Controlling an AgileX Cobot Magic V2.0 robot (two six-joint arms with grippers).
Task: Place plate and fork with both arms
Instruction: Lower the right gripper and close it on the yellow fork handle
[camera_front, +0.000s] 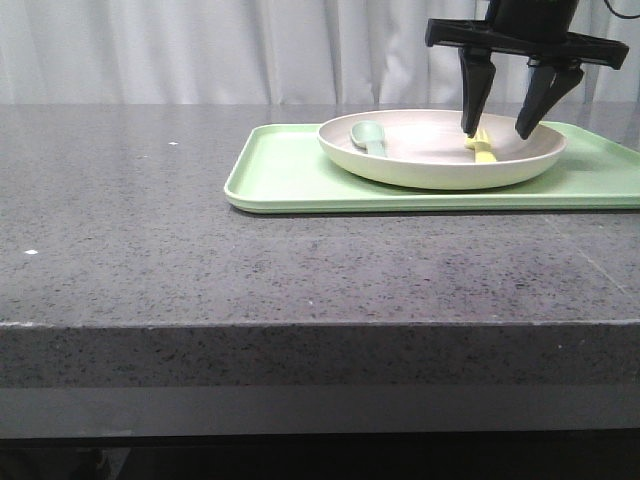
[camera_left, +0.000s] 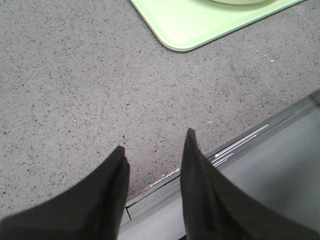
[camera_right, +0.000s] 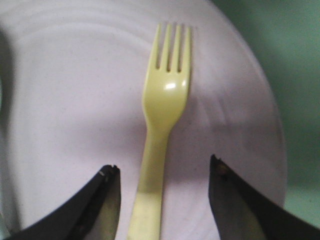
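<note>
The off-white plate (camera_front: 440, 150) rests on a light-green tray (camera_front: 290, 180) at the table's back right. Inside it lies the pale-yellow fork (camera_front: 482, 145), tines pointing away from the wrist camera (camera_right: 165, 100). My right gripper (camera_front: 496, 132) hangs open just above the plate (camera_right: 75, 100), its fingers on either side of the fork's handle without touching it. In the left wrist view my left gripper (camera_left: 155, 142) is open and empty above the table's near edge, well short of the tray (camera_left: 200, 25). The left arm does not show in the front view.
A grey-green spoon (camera_front: 370, 136) lies in the left part of the plate. The speckled grey tabletop (camera_front: 150, 220) stretches to the left and front of the tray. White curtains hang behind the table.
</note>
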